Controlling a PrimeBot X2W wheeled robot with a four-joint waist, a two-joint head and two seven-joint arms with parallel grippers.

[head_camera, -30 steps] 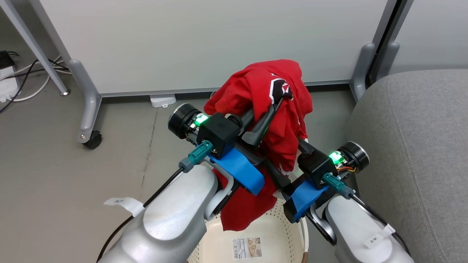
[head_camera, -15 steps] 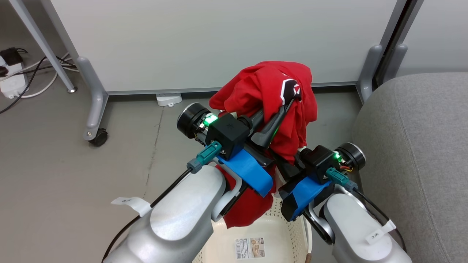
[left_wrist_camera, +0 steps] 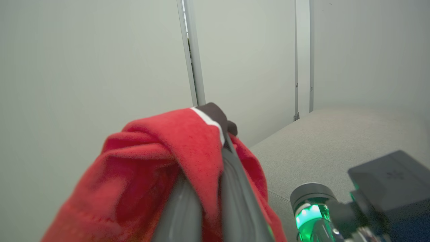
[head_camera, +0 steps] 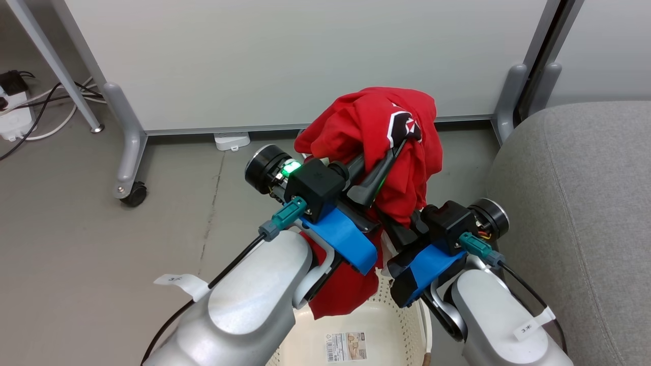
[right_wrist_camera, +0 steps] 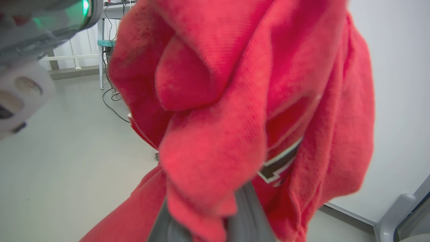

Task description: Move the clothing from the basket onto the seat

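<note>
One red jersey (head_camera: 376, 127), one laundry basket (head_camera: 407, 330) holding one printed label (head_camera: 347, 345), one grey sofa (head_camera: 574, 203). Two robot forearms, the left forearm (head_camera: 254, 300) and the right forearm (head_camera: 488, 315), with two teal cable plugs (head_camera: 285, 213). On the floor (head_camera: 76, 244): one caster wheel (head_camera: 135, 194), one power strip (head_camera: 12, 122).

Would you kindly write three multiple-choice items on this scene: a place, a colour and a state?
1. From the basket, the seat is toward: A the robot's left; B the robot's right; C underneath it.
2. The clothing is mostly: A blue; B green; C red.
3. The clothing is: A gripped by the left gripper and right gripper; B lying flat in the basket; C spread on the seat.
1 B: the seat shows at the head view's right. 2 C: red folds in all views. 3 A: each wrist view shows fabric pinched in its gripper.
</note>
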